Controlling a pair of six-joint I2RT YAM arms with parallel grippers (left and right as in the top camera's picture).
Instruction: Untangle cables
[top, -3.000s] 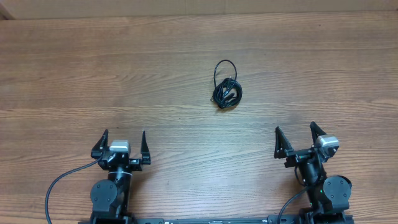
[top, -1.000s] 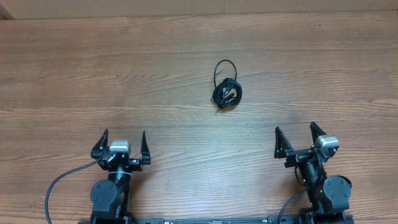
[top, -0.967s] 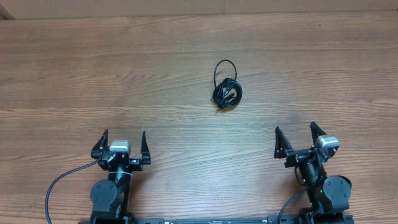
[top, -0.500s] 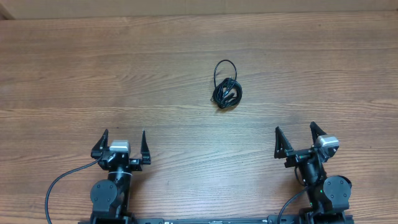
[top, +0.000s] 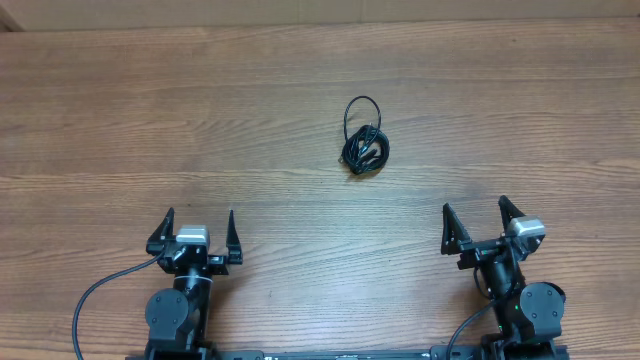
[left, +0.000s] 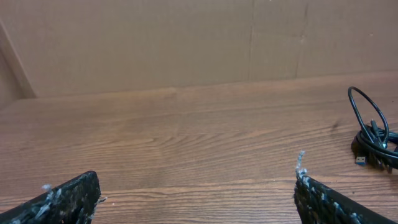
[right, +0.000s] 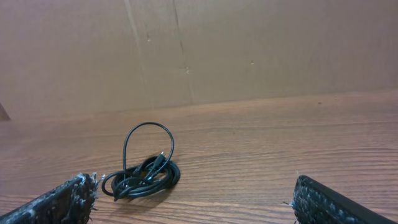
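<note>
Thin black flexible cables (top: 364, 140), gathered in 1 small knotted coil with 1 loop standing out on the far side, lie on the brown wood-grain table (top: 150, 120). They sit right of centre and well apart from both arms.

Left gripper (top: 199, 218), black, 2 fingers: jaws spread wide with nothing between them, positioned at the near edge. The bundle shows at the far right of its wrist view, with a small blue plug end at the coil.

Right gripper (top: 475, 208): jaws likewise spread wide and empty, at the near edge. In its wrist view the bundle lies ahead and to the left.

A plain brown cardboard wall (left: 155, 43) backs the table.
</note>
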